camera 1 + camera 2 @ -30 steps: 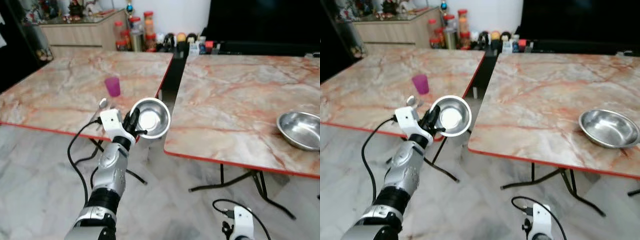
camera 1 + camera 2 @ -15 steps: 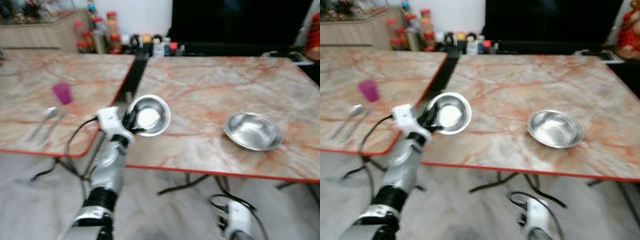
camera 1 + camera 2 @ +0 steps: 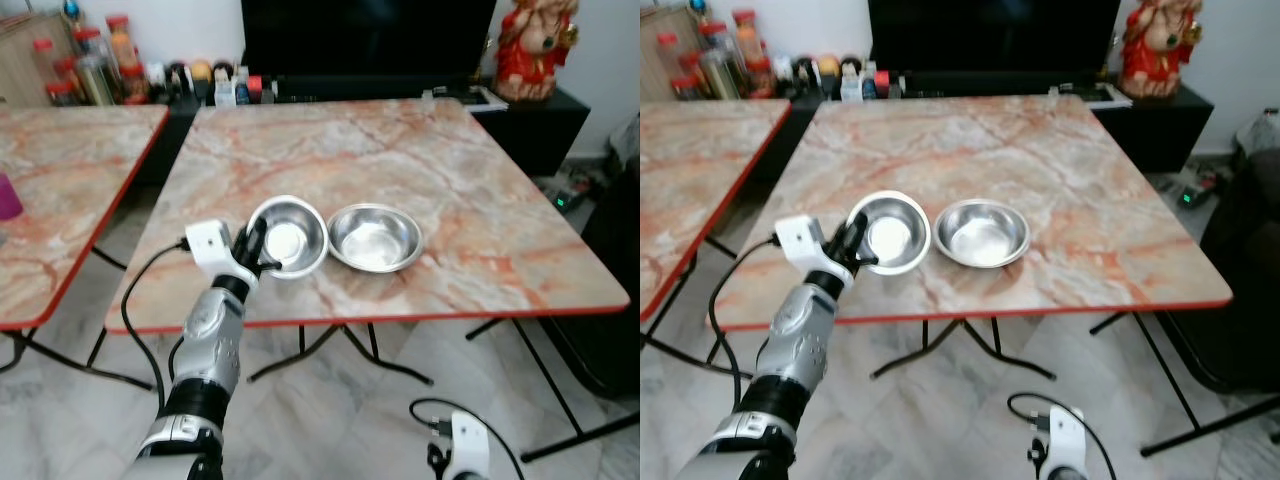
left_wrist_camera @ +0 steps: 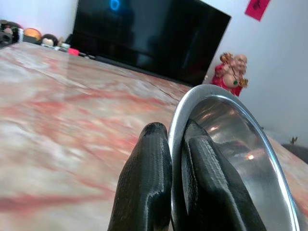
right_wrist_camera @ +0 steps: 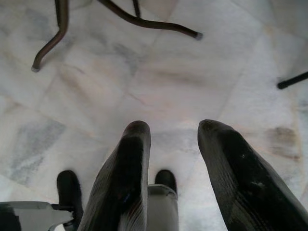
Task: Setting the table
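Observation:
My left gripper (image 3: 254, 250) is shut on the rim of a steel bowl (image 3: 291, 235), holding it tilted over the near left part of the marble table (image 3: 430, 150). In the left wrist view the two black fingers (image 4: 149, 183) pinch the bowl's rim (image 4: 226, 144). A second steel bowl (image 3: 376, 237) rests on the table just right of the held one, rims nearly touching. My right gripper (image 5: 171, 144) hangs low over the floor, open and holding nothing.
A second marble table (image 3: 50, 170) stands to the left, with a purple cup (image 3: 6, 196) at the frame's edge. Jars and bottles (image 3: 110, 70) line the back. A black TV (image 3: 365, 40) and a red figurine (image 3: 527, 45) stand behind. Table legs (image 5: 62, 29) cross the floor.
The view has swung right, so the right table is now centred. The held bowl has come in beside the second bowl, still in my left gripper.

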Robot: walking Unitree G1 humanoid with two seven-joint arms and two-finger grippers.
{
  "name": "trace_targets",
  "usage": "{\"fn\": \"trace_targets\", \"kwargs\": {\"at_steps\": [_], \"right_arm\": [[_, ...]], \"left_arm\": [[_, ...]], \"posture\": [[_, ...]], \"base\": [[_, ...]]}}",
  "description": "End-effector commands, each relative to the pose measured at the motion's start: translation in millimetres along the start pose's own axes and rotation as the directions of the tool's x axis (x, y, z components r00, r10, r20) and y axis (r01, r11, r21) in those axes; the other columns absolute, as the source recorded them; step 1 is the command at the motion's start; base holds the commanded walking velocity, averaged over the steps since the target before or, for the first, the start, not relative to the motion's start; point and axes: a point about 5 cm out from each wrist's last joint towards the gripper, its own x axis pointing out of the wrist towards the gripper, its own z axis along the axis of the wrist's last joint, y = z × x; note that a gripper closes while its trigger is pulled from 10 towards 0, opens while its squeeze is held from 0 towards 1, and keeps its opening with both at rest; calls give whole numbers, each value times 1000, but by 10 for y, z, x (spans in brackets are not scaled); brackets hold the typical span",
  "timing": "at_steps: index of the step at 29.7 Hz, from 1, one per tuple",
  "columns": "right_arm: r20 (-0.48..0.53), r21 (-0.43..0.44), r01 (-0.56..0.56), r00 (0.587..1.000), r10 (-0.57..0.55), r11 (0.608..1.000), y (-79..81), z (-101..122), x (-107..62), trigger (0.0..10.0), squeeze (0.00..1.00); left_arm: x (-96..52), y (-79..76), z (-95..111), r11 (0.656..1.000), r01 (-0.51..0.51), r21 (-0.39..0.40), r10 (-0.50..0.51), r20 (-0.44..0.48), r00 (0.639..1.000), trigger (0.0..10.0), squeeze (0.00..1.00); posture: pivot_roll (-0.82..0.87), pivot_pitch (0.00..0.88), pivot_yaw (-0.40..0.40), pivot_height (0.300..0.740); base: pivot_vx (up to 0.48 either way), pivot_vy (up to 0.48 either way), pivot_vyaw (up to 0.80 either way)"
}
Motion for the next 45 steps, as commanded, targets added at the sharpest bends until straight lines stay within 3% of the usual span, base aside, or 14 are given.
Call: {"fn": "trace_targets", "kwargs": {"at_steps": [1,6,13,24,28,45], "right_arm": [[0,0,14,1000,-14,1000,-49,-2,-5,10000,0],[0,0,13,1000,-13,1000,-48,-4,-5,10000,0],[3,-4,9,1000,-9,1000,-40,0,-4,10000,0],[26,-31,-2,1000,3,1000,-43,36,-2,10000,0],[20,-34,0,1000,1,999,-52,34,-2,10000,0],[23,-11,6,1000,-6,1000,-8,81,14,10000,0]], "left_arm": [[31,-60,40,1000,20,-11,-20,22,1000,10000,0],[30,-55,43,1000,16,-12,-16,23,1000,10000,0],[15,64,43,997,-71,-22,72,20,997,10000,0],[12,107,71,994,-101,-38,103,41,994,10000,0],[17,96,64,995,-96,-36,97,38,995,10000,0],[54,67,89,998,-60,-31,61,36,997,10000,0]], "posture": [[12,0,31,740],[13,0,31,740],[12,0,29,740],[7,0,24,740],[6,0,22,740],[10,0,31,740]], "base": [[0,-386,0],[49,-356,0],[0,0,0],[25,0,56],[277,0,684],[280,0,-153]]}}
